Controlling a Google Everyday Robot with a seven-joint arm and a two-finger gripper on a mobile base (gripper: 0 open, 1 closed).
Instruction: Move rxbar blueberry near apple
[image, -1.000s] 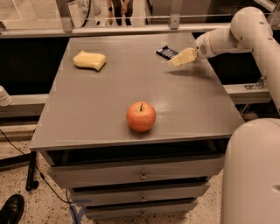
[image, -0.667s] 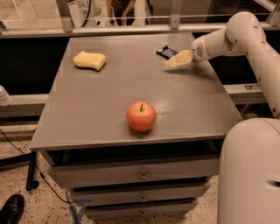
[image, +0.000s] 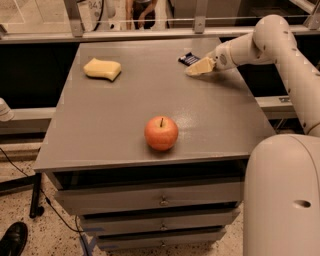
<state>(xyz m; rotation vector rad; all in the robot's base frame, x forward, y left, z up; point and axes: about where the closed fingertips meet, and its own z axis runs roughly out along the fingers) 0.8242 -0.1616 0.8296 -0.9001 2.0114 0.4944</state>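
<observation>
The rxbar blueberry (image: 189, 58) is a small dark blue bar lying flat near the table's far right corner. My gripper (image: 196, 69) is low over the table, right beside the bar on its near side, and partly covers its near right end. The arm reaches in from the right. The apple (image: 161, 133), red-orange with a short stem, stands upright near the front edge at the middle, well apart from the bar and the gripper.
A pale yellow sponge (image: 102, 69) lies at the far left of the grey table (image: 115, 125). Drawers sit below the tabletop's front edge. A rail and glass run behind the table. My white base (image: 285, 200) fills the lower right.
The arm has swung a little to the left, and the gripper has moved closer to the bar. The bar, apple and sponge have not moved.
</observation>
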